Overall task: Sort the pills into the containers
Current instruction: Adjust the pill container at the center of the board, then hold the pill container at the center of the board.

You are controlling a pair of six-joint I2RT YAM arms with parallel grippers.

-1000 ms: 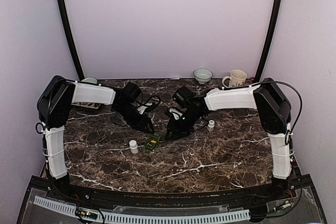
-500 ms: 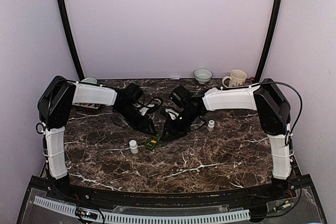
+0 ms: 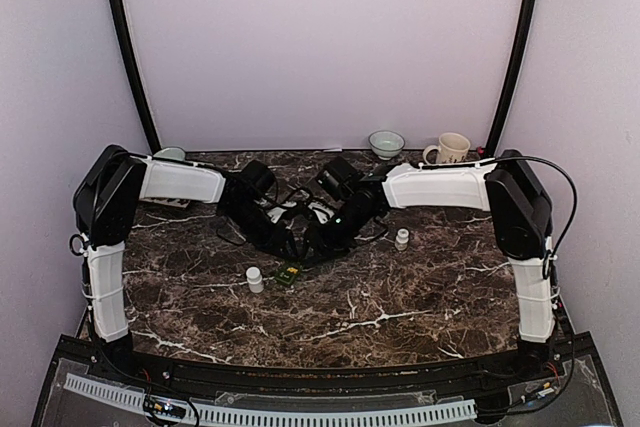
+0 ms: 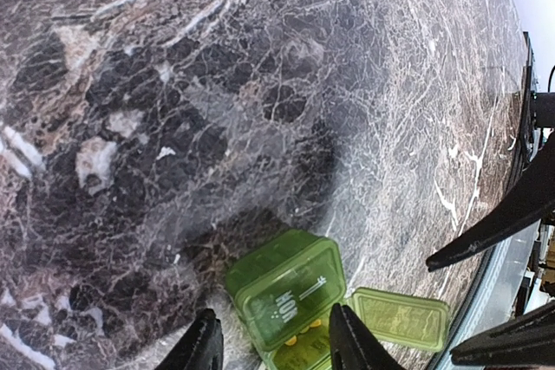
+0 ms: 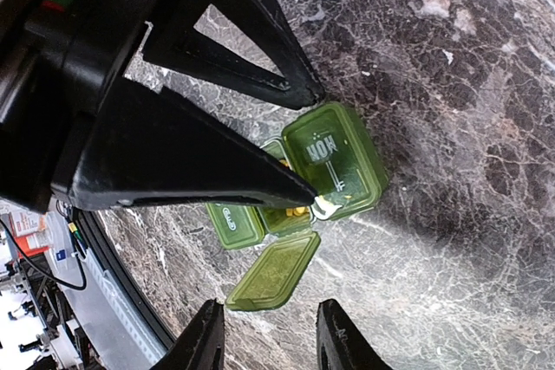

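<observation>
The container is a small green pill box [image 3: 291, 274] with three compartments in a row. In the right wrist view its end lid marked MON [image 5: 334, 158] is closed, and the middle lid [image 5: 276, 272] lies open over yellow pills [image 5: 297, 212]. The third compartment [image 5: 234, 224] is closed. My left gripper [image 4: 273, 348] is open, its fingertips [image 5: 308, 190] on either side of the box's MON end [image 4: 290, 288]. A small white bit [image 5: 325, 207] shows at one tip. My right gripper [image 5: 269, 340] is open and empty above the open lid.
One white bottle [image 3: 254, 279] stands just left of the box and another [image 3: 402, 239] stands to the right. A bowl [image 3: 386, 142] and a mug [image 3: 452, 149] stand at the back right. Another bowl [image 3: 171, 154] is at the back left. The two arms crowd together over the box.
The right gripper has moved left, toward the box and the left gripper. The left gripper has shifted slightly right. The two now overlap in the top view.
</observation>
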